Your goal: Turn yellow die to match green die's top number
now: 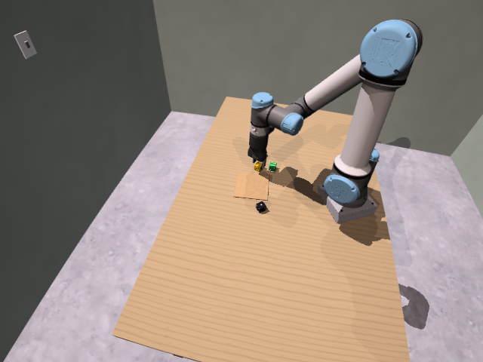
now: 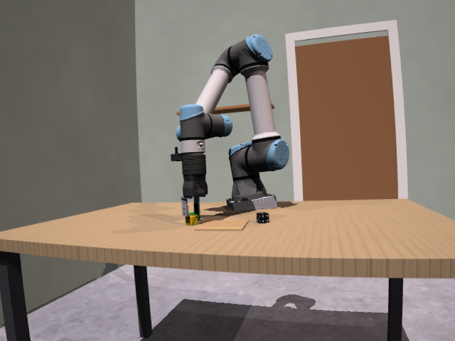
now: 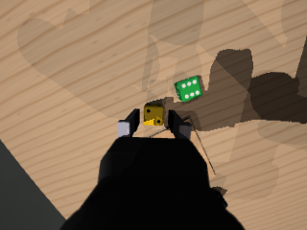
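Observation:
The yellow die (image 1: 258,167) (image 2: 191,219) (image 3: 153,113) lies on the table just beyond the mat's back edge, with two pips on top in the wrist view. My gripper (image 1: 259,161) (image 2: 190,214) (image 3: 153,116) is open and points down, one finger on each side of the yellow die, with gaps between in the wrist view. The green die (image 1: 272,167) (image 3: 188,89) lies close by, to the right, six on top. The thin tan mat (image 1: 249,188) (image 2: 220,226) lies flat. How low the fingertips reach beside the die is hard to tell.
A black die (image 1: 260,207) (image 2: 262,217) lies on the table off the mat's front edge in the top view; its top number is too small to read. The robot's base (image 1: 352,208) stands to the right. The green die is the nearest neighbour to the right finger.

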`<state>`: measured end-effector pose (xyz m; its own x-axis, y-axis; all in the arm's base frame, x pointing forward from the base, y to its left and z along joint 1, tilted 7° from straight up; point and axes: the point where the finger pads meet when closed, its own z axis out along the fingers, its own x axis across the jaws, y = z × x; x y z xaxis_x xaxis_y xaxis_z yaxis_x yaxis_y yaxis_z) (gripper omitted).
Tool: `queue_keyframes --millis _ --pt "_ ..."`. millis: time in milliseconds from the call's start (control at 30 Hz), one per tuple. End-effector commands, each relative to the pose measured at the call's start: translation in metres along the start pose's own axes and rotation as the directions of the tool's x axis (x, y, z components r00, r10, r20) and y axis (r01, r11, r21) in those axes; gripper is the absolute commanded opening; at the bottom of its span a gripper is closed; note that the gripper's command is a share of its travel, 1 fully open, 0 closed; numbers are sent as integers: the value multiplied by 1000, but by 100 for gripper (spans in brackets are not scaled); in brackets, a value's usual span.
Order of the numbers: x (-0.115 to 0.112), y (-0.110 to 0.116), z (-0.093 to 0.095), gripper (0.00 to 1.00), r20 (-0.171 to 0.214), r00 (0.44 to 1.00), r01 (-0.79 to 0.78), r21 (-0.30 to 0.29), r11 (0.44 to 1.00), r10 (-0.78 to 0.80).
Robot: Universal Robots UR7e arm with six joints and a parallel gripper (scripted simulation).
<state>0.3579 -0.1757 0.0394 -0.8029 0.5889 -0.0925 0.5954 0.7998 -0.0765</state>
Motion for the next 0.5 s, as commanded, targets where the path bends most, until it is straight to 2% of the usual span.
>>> queue_keyframes --millis 0,267,467 --pt "-1 0 7 87 1 1000 0 0 1000 0" --pt "-1 0 23 87 1 1000 0 0 1000 0" --pt "-1 0 28 87 1 1000 0 0 1000 0"
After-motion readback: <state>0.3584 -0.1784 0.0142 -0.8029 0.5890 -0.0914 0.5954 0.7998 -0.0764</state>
